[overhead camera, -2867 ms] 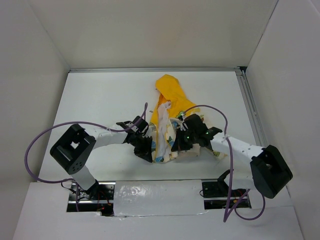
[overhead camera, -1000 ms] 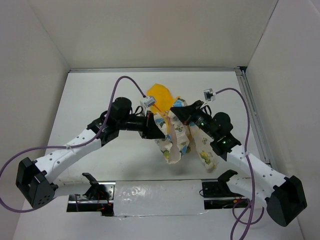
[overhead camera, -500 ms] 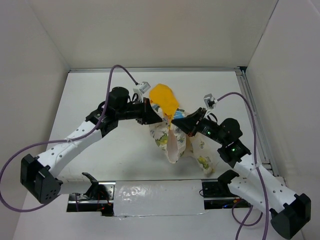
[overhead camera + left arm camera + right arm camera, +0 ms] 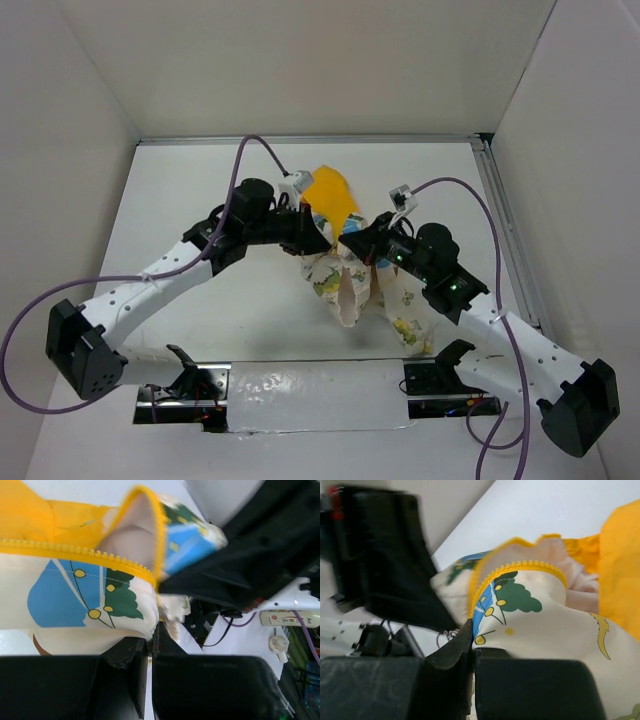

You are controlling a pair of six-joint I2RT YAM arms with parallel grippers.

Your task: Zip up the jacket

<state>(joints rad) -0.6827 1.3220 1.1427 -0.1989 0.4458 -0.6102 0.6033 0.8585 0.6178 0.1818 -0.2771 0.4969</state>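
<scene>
The jacket (image 4: 345, 280) is a small cream-white garment with cartoon prints and a yellow-orange hood (image 4: 330, 192). It hangs lifted above the table between both arms, unzipped. My left gripper (image 4: 318, 240) is shut on the jacket's left front edge; the left wrist view shows printed fabric (image 4: 75, 600) and yellow zipper teeth (image 4: 80, 552) pinched at my fingers (image 4: 127, 655). My right gripper (image 4: 358, 243) is shut on the right front edge; the right wrist view shows fabric (image 4: 535, 615) and yellow zipper teeth (image 4: 520, 566) clamped at my fingers (image 4: 455, 650).
The white table (image 4: 200, 200) is walled on three sides. A metal rail (image 4: 505, 220) runs along the right edge. A foil-covered strip (image 4: 300, 395) lies between the arm bases at the near edge.
Both grippers lifted the jacket off the table and raised it. In the last half second the grippers drew closer together and the hood shifted slightly.
</scene>
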